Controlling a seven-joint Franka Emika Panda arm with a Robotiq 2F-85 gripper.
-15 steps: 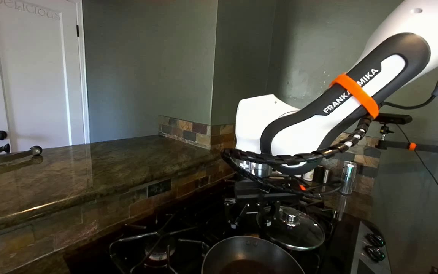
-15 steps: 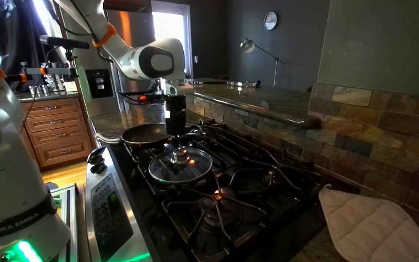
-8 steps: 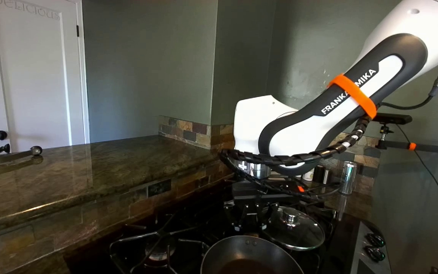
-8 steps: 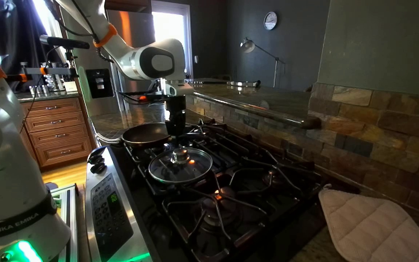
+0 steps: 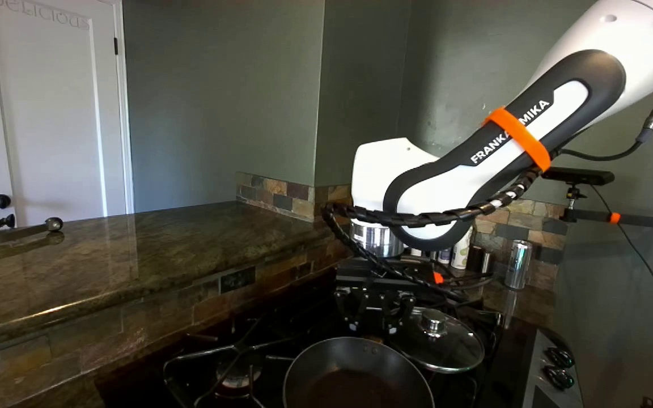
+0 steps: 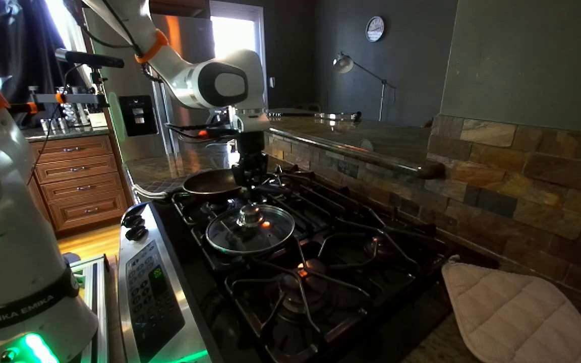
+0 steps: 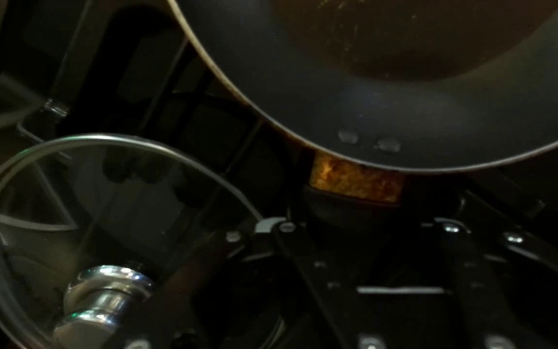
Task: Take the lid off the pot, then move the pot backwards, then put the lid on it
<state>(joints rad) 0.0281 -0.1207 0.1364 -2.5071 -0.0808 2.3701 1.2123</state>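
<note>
The pot (image 5: 355, 368), a shallow dark pan with a thin rim, stands on the stove and also shows in an exterior view (image 6: 212, 182) and the wrist view (image 7: 405, 111). Its handle (image 7: 351, 208), with an orange-brown collar, points toward my gripper. My gripper (image 5: 373, 328) points down with its fingers on both sides of that handle and is shut on it; the contact itself is dark in the wrist view (image 7: 359, 227). The glass lid (image 6: 250, 234) lies flat on the grates beside the pot, knob up. In the wrist view the lid (image 7: 114, 203) is left of the gripper, partly covered by it.
Black burner grates (image 6: 341, 282) surround the pot and lid. The control panel (image 6: 154, 287) runs along the stove's front. A raised stone ledge (image 5: 151, 255) and tiled wall (image 6: 512, 166) border the back. A quilted pad (image 6: 527, 312) lies at one end. A steel canister (image 5: 518, 263) stands behind.
The fingers drew closer together around the handle between the first and second moments. Since then the arm and pot have shifted together, left and up in an exterior view. The lid stays put.
</note>
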